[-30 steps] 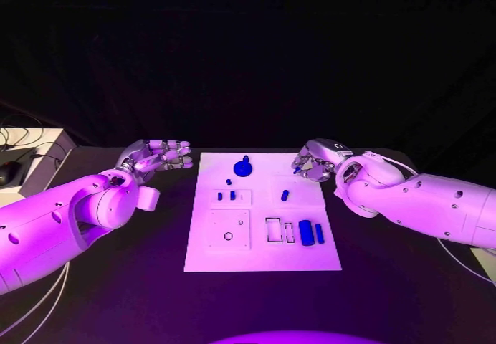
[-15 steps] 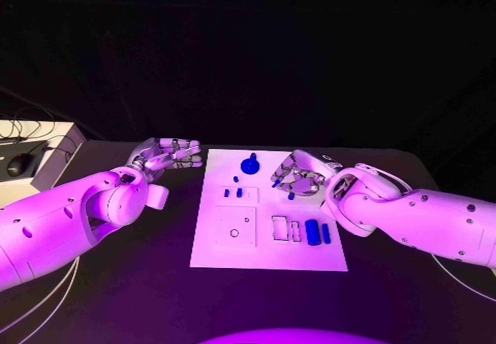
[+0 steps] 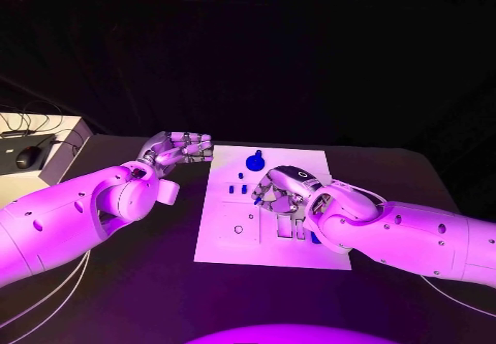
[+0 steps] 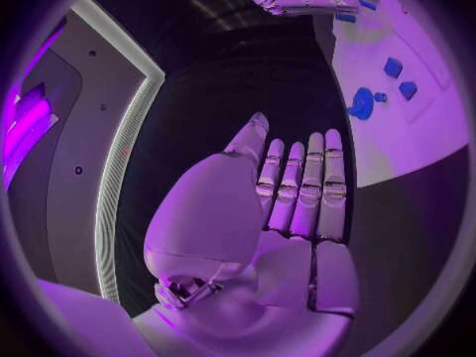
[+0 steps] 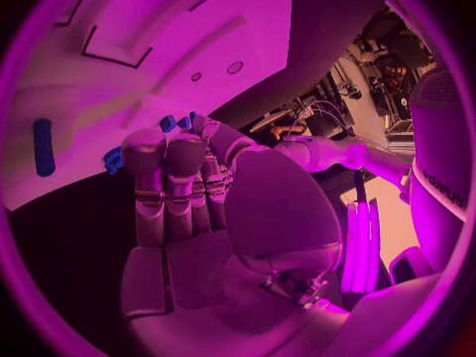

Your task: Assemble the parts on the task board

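Carrying a small blue part, visible at the tips of the curled fingers, in the grip of the silver many-fingered right hand [image 3: 277, 195]; hovering over the middle of the flat white rectangular task board [image 3: 222, 247], just beside the pair of small blue pegs [image 3: 238, 189] and nearer than the round dark-blue knob-shaped part [image 3: 254, 163] at the board's far end. Best done by lowering slowly, lining up squarely over the chosen recess and releasing only once seated. Off the board's left edge, silver left hand [image 3: 178, 149] raised with fingers held out nearly straight, holding nothing.
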`<act>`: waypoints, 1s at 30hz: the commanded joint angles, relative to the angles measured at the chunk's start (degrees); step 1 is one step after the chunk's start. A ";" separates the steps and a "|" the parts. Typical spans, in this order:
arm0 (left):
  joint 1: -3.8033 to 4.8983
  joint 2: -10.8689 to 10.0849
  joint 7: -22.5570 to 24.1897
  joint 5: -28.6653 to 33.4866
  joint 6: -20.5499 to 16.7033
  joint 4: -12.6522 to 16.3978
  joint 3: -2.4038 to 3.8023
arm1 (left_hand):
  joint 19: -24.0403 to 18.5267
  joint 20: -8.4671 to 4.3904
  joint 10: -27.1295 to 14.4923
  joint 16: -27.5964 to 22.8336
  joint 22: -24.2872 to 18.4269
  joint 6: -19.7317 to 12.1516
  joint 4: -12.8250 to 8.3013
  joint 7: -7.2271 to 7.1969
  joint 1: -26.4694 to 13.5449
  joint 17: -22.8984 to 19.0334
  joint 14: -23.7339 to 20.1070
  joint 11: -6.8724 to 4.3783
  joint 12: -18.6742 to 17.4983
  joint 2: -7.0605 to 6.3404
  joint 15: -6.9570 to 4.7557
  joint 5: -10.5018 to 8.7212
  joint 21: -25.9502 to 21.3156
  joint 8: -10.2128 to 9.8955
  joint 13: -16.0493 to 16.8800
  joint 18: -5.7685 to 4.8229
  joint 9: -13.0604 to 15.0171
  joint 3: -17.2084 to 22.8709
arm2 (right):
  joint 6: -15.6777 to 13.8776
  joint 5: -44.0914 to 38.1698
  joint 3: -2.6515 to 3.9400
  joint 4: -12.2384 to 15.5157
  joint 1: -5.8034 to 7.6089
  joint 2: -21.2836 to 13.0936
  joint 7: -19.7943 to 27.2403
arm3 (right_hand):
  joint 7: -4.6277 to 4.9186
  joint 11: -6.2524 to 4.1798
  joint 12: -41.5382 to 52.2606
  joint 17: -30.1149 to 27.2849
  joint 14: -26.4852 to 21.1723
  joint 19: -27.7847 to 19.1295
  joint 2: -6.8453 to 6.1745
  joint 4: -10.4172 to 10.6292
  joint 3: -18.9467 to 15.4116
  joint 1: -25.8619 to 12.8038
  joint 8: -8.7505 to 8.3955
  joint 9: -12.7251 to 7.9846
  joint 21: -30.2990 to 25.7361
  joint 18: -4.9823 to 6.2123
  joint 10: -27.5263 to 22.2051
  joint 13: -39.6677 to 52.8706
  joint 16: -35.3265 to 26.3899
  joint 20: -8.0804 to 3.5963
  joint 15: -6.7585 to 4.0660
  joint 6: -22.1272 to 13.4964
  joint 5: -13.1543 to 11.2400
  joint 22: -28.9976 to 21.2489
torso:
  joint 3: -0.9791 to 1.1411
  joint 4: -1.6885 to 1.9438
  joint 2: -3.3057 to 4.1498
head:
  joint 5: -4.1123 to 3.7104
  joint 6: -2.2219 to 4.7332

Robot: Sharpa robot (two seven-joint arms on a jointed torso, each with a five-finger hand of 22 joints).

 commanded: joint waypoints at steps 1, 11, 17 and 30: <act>-0.04 0.07 1.47 -0.02 -0.54 0.65 0.06 | -0.30 0.10 0.21 0.19 -0.08 -0.08 -0.01 0.00 0.02 0.05 -0.36 -0.07 -0.01 -0.44 0.00 0.13 0.23 0.07 0.03 -0.88 0.01 0.21 | 0.88 -5.80 -0.06 -0.42 -0.45 0.65 -2.05 | 0.18 -2.37 0.36 -0.05 0.07 0.42 0.61 -0.31 -0.06 0.20 0.09 -0.07 -0.39 1.00 4.14 0.25 0.06 -0.09 -0.37 0.22 0.19 4.24 | 0.02 0.06 0.02 | 0.21 -0.31; -0.06 -0.07 1.09 -0.37 -0.09 0.94 0.07 | -0.48 0.19 0.04 0.55 -0.18 -0.16 -0.07 0.04 0.04 0.04 -0.92 -0.01 -0.03 -0.66 0.09 0.35 0.27 0.08 0.03 -0.81 0.01 1.44 | 1.74 -7.24 -0.29 -1.09 -1.29 2.13 -2.45 | 0.17 -2.39 0.37 -0.09 0.11 0.50 0.65 -0.39 -0.06 0.20 0.10 -0.09 -0.24 0.98 4.21 0.26 0.10 -0.11 -0.39 0.27 0.20 4.29 | 0.05 0.00 0.09 | 0.62 -0.66; -0.07 -0.12 1.04 -0.46 -0.01 0.93 0.07 | -0.47 0.19 0.04 0.56 -0.18 -0.16 -0.06 0.05 0.00 0.03 -0.93 -0.01 -0.03 -0.69 0.10 0.34 0.27 0.08 0.03 -0.81 0.01 1.44 | 2.50 -7.50 -0.38 -1.55 -1.42 2.42 -2.49 | 0.18 -2.38 0.35 -0.11 0.09 0.52 0.70 -0.45 -0.06 0.17 0.08 -0.11 -0.34 0.98 4.17 0.25 0.14 -0.11 -0.39 0.25 0.08 4.28 | 0.00 0.09 -0.04 | 0.89 -0.96; -0.06 -0.26 0.93 -0.50 0.04 0.93 0.07 | -0.51 0.24 -0.07 0.67 -0.25 -0.14 -0.04 0.08 -0.01 0.03 -1.03 0.03 -0.02 -0.80 0.12 0.33 0.29 0.09 0.02 -0.76 0.01 1.68 | 3.74 -8.25 -0.56 -2.24 -1.65 2.75 -2.61 | 0.17 -2.39 0.36 -0.15 0.09 0.53 0.73 -0.54 -0.09 0.15 0.10 -0.12 -0.35 0.96 4.20 0.26 0.19 -0.12 -0.39 0.28 -0.04 4.30 | 0.10 -0.02 0.05 | 1.27 -1.28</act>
